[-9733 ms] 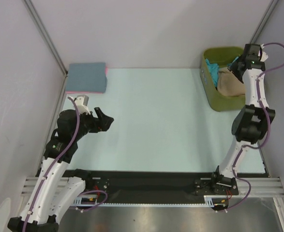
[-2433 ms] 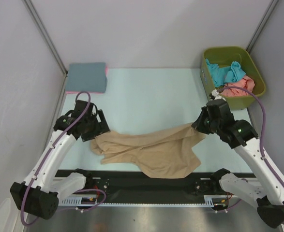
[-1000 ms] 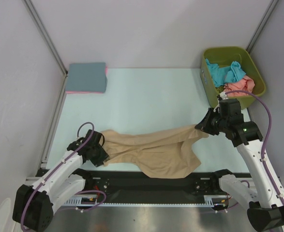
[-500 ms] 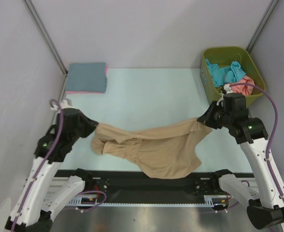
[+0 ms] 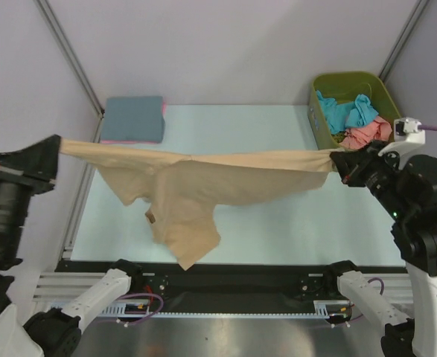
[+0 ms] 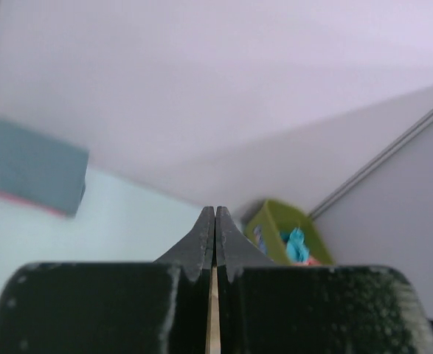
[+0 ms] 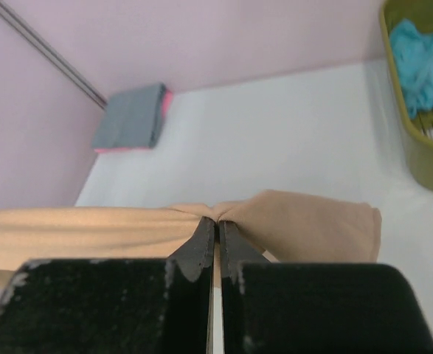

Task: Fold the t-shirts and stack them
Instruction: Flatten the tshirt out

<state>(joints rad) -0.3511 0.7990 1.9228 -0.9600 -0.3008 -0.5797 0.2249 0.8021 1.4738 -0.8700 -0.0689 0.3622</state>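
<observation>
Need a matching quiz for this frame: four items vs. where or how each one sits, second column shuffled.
1. tan shirt
2. blue shirt
3. teal shirt
4. green bin

A. standing at the far right corner
B. stretched out in mid-air
C. folded flat at the far left corner
D. crumpled inside the bin

Pairs: 1-B, 2-C, 3-D, 4-A

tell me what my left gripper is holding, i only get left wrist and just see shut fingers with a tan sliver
Observer: The left gripper is shut on one end of the tan t-shirt, held up in the air.
Operator: who has the other end
Observer: The right gripper pinches it, near the olive bin; the top edge is pulled taut between both.
Operator: rest of it bunched up?
Observer: No, it hangs loose below that line in one drooping flap.
</observation>
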